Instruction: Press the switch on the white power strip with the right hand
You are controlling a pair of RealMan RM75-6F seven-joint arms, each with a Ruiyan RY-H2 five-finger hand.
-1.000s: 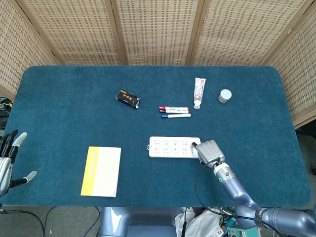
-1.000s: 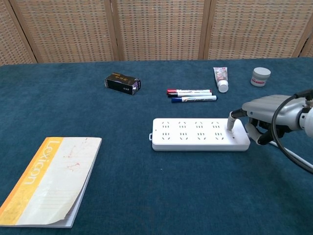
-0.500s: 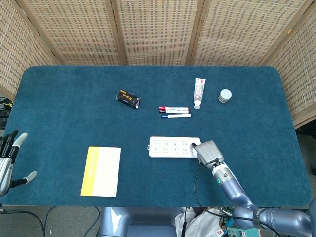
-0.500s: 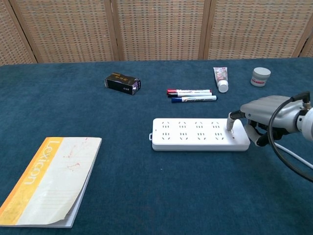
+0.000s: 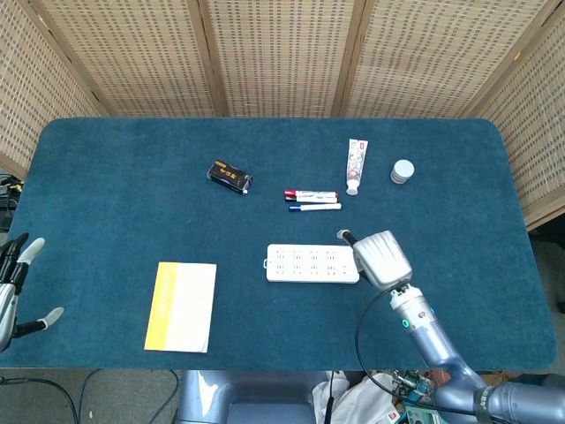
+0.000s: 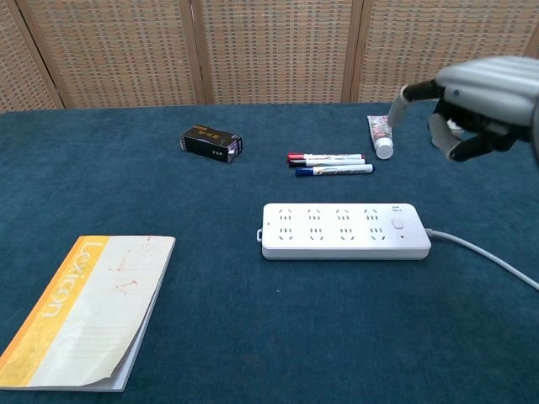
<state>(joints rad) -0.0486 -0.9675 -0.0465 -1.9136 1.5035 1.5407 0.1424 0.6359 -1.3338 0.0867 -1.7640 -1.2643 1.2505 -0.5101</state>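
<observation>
The white power strip (image 5: 312, 263) (image 6: 345, 231) lies flat near the middle of the blue table, with its switch (image 6: 397, 224) at the right end, uncovered. My right hand (image 5: 381, 258) (image 6: 476, 101) hovers well above that end and touches nothing. One finger (image 6: 402, 94) points out to the left while the others curl under the palm. My left hand (image 5: 13, 287) sits at the table's left edge in the head view, fingers spread and holding nothing.
The strip's white cable (image 6: 488, 257) runs off to the right. Behind the strip lie three markers (image 6: 330, 163), a tube (image 6: 381, 135), a small white jar (image 5: 403, 170) and a black box (image 6: 211, 142). A yellow-and-white notebook (image 6: 84, 311) lies front left.
My right hand has lifted off the switch end of the power strip and risen high above it. The strip has not moved. The left hand stays where it was.
</observation>
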